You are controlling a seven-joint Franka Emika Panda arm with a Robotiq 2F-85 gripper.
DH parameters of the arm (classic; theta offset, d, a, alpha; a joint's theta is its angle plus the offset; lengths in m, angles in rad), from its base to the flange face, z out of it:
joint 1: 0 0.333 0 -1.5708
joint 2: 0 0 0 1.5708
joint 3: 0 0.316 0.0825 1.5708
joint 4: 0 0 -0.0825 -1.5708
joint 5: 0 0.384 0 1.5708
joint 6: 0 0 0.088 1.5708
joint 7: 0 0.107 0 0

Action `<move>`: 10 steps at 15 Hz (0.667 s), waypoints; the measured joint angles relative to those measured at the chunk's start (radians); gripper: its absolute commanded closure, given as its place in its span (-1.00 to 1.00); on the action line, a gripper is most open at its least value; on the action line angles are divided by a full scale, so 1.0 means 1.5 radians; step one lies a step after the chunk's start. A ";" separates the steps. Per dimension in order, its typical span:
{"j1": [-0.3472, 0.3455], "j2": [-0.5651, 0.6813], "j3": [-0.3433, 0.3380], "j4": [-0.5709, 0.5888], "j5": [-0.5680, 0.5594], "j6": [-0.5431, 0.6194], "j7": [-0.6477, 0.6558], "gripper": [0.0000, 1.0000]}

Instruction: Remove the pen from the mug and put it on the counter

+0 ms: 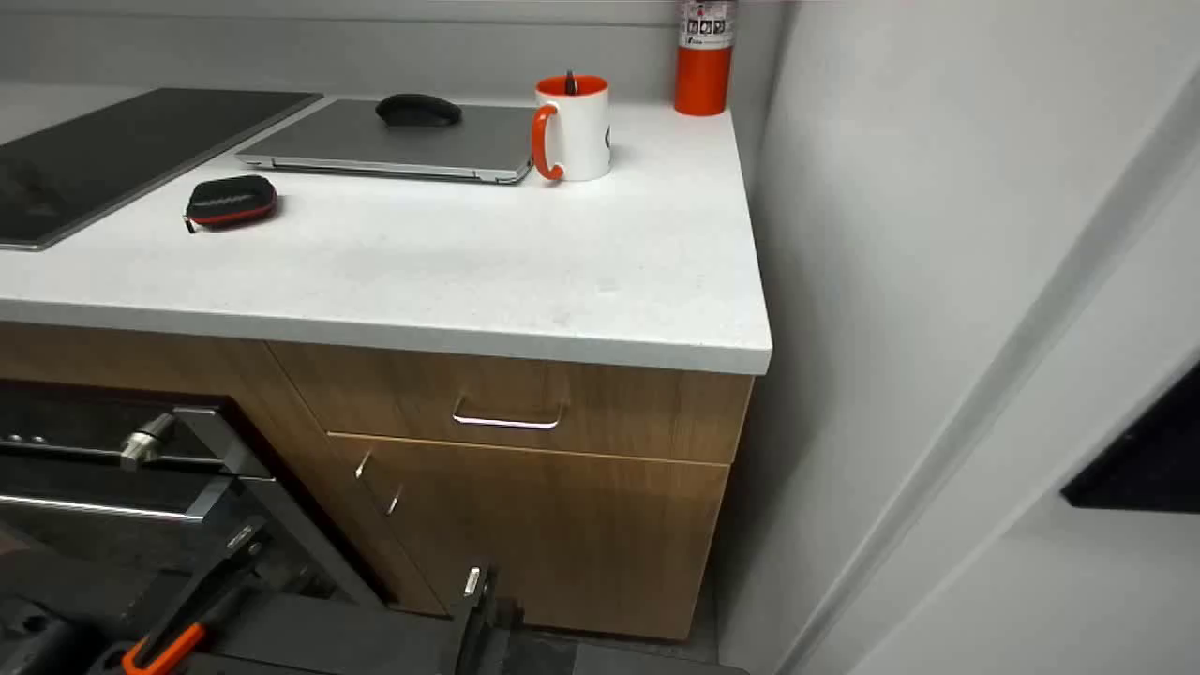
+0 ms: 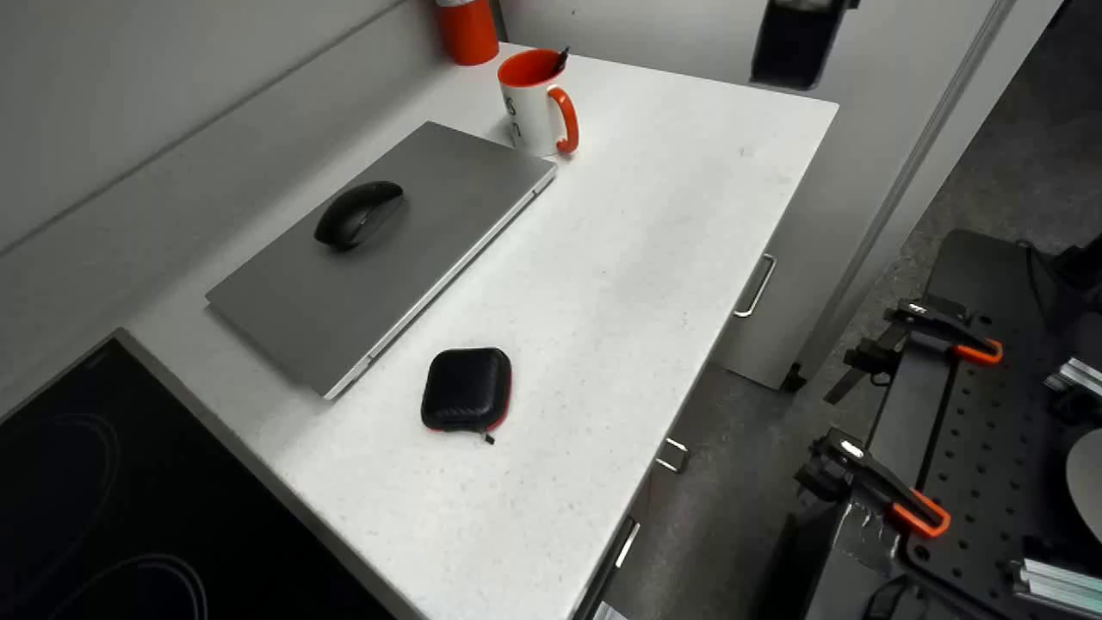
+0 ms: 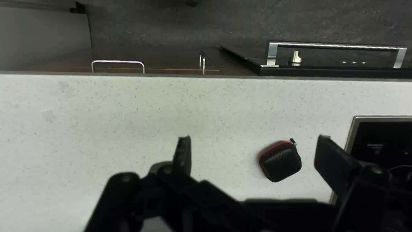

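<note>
The white mug [image 1: 587,141] with red-orange interior and handle stands upright on the white counter [image 1: 422,258], near the back; it also shows in the other camera's exterior view [image 2: 529,116]. The dark pen leans inside it, only its upper end above the rim in both exterior views [image 1: 570,83] [image 2: 561,60]. In the wrist view my gripper [image 3: 254,138] is open, its fingers wide apart with nothing between them in its grasp. It points down over the counter [image 3: 112,129]. Mug and pen are out of the wrist view. I cannot make out the gripper in either exterior view.
A closed laptop [image 1: 328,136] with a black mouse [image 1: 418,110] on it lies beside the mug. A black-and-red case [image 3: 280,161] lies on the counter below the gripper. A red canister [image 1: 703,80] stands behind the mug, near the wall. A dark cooktop [image 2: 86,517] adjoins.
</note>
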 measured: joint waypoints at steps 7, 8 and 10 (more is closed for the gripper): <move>-0.004 0.010 0.000 0.000 0.000 0.013 0.001 -1.00; -0.008 0.020 -0.001 0.001 0.000 0.030 0.005 -1.00; -0.025 0.059 -0.003 0.009 -0.002 0.080 0.017 -1.00</move>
